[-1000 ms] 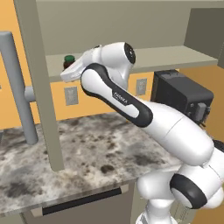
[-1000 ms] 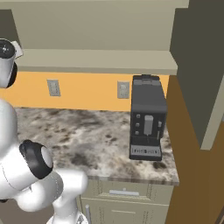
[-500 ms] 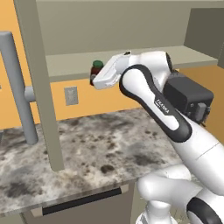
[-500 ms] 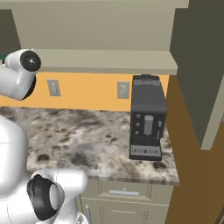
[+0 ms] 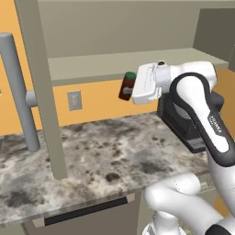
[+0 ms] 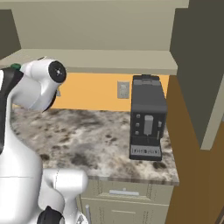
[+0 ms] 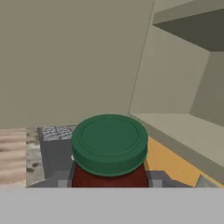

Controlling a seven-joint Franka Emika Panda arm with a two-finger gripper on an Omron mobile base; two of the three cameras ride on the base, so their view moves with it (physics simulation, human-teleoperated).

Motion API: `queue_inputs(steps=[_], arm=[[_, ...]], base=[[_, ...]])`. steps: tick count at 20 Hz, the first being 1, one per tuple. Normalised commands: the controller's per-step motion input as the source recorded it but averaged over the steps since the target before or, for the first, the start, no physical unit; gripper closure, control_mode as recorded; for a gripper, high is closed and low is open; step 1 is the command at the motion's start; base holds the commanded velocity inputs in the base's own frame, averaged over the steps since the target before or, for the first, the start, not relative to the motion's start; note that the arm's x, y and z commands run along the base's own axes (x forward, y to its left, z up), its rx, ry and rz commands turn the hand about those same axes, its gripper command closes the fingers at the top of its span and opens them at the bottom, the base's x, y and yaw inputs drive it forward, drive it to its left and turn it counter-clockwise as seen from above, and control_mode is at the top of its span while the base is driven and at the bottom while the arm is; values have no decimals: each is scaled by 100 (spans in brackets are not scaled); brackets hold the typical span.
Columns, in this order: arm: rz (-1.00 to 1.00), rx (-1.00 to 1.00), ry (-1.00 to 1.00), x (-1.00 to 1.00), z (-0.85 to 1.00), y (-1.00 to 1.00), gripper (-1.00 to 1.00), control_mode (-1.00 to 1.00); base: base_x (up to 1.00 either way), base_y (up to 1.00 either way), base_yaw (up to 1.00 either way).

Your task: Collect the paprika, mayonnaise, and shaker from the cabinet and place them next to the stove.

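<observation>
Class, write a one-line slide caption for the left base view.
Gripper shut on the paprika, holding the tilted jar in front of the open cabinet shelf, above the counter.

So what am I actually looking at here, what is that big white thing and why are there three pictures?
The white shape with dark joints is a robot arm standing in a computer-drawn kitchen. Two pictures come from cameras on its base, behind it to its left and right, looking forward over the speckled grey stone counter. The third comes from a camera on the hand itself, looking along its fingers.

At the end of the arm, the fingers are shut on a small dark red jar with a green lid, the paprika. It hangs in the air in front of the plain shelf of the beige-olive wall cabinet, above the counter. In the hand picture you look down on that green lid.

On the counter stands a black coffee machine. The long grey bar is the open cabinet door's handle.
</observation>
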Motion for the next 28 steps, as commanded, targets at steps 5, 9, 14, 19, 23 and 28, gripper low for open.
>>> queue_inputs(steps=[5, 9, 14, 19, 23, 28], arm=[[15, -1, 0, -61, -31, -41, 100, -100], [17, -6, 0, -73, -51, -9, 100, -100], [0, 0, 0, 0, 0, 0, 100, 100], [0, 0, 0, 0, 0, 0, 100, 100], [0, 0, 0, 0, 0, 0, 100, 100], [0, 0, 0, 0, 0, 0, 100, 100]], base=[[0, 0, 0], [0, 0, 0], [-97, 7, 14], [-100, 28, 16], [-90, 66, 25], [-56, 79, 36]])
